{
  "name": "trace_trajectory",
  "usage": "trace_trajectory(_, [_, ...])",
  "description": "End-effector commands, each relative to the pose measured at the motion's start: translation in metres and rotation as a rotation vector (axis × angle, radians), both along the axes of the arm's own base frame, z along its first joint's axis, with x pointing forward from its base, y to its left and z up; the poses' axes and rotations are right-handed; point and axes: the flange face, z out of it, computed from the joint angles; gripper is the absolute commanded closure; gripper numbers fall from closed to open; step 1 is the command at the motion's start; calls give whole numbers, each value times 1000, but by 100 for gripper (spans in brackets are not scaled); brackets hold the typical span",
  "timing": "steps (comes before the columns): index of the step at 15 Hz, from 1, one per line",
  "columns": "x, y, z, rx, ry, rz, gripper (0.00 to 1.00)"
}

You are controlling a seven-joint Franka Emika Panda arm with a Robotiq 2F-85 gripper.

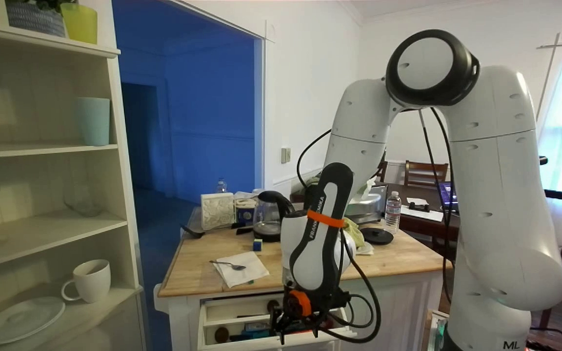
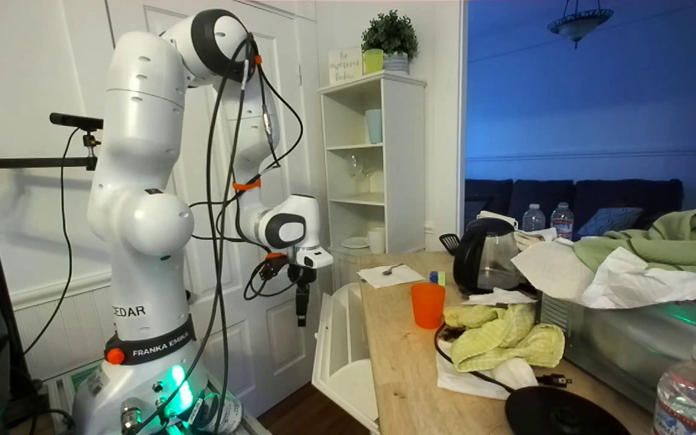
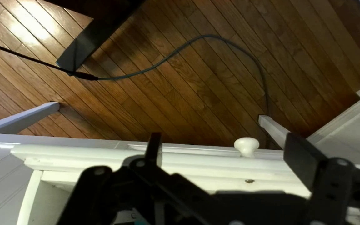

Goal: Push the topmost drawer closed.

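Observation:
The topmost drawer [image 1: 239, 345] stands pulled out of the wooden-topped island, with dark utensils and a blue item inside. It also shows as a white open box beside the island in an exterior view [image 2: 322, 347]. In the wrist view its white front edge [image 3: 217, 168] runs across below the floor, with a white knob [image 3: 246, 147] at its front. My gripper [image 1: 299, 336] points down over the front part of the drawer and hides some of the inside. It also shows in an exterior view [image 2: 301, 323]. In the wrist view the gripper [image 3: 225, 147] is open and empty, fingers wide apart. Contact with the drawer cannot be told.
The island top [image 1: 193, 273] bears a paper napkin [image 1: 249, 278] with a spoon, a kettle [image 1: 266, 219] and an orange cup [image 2: 428, 305]. White shelving [image 1: 124, 195] with dishes stands beside it. Loose cables [image 1: 376, 317] hang by the wrist. A cable [image 3: 180, 50] lies on the floor.

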Motion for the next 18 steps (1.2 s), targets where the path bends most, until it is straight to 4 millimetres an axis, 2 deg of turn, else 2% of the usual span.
trace_trajectory(1, [5,10,-28,-28,-31,-28,0])
trace_trajectory(9, [16,29,-74,-117,-111,-16,0])
trace_trajectory(13, [20,41,-89,-151,-153,-15,0])
trace_trajectory(18, [24,42,-101,-223,-229,-18,0])
